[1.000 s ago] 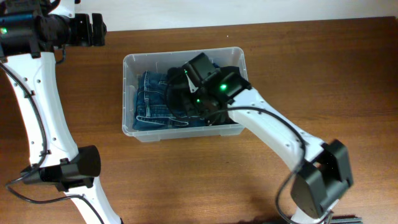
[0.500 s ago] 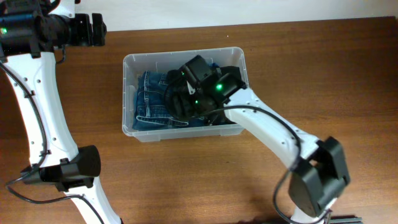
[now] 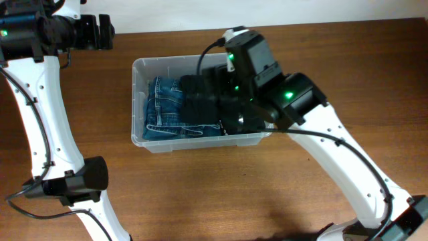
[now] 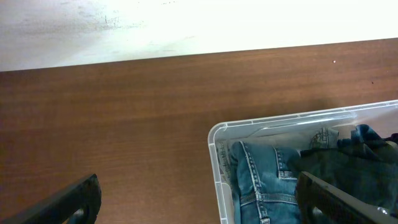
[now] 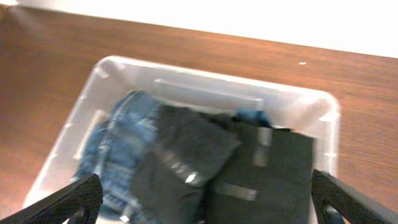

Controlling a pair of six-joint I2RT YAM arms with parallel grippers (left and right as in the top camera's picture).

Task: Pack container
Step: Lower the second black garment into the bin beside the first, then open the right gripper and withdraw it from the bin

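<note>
The container [image 3: 138, 100] is a clear rectangular bin in the middle of the table. In it lie folded blue jeans [image 3: 164, 110] on the left and dark garments [image 3: 200, 104] to their right. My right arm [image 3: 294, 97] reaches over the bin's right half. In the right wrist view, the right gripper [image 5: 205, 208] hangs open above the dark garments [image 5: 186, 155] with nothing between its fingers. The jeans [image 5: 118, 143] and the bin's rim [image 5: 205, 74] show below it. My left gripper [image 3: 103, 32] stands open at the far left, away from the bin, over bare wood [image 4: 124, 124].
The bin's far left corner and the jeans [image 4: 261, 174] show in the left wrist view. Brown tabletop surrounds the bin on all sides. A pale wall [image 4: 186, 25] borders the table's far edge.
My right gripper has opened, letting go of the dark garment, and lifted up and to the right out of the bin. The garment now lies inside. The left arm has not moved.
</note>
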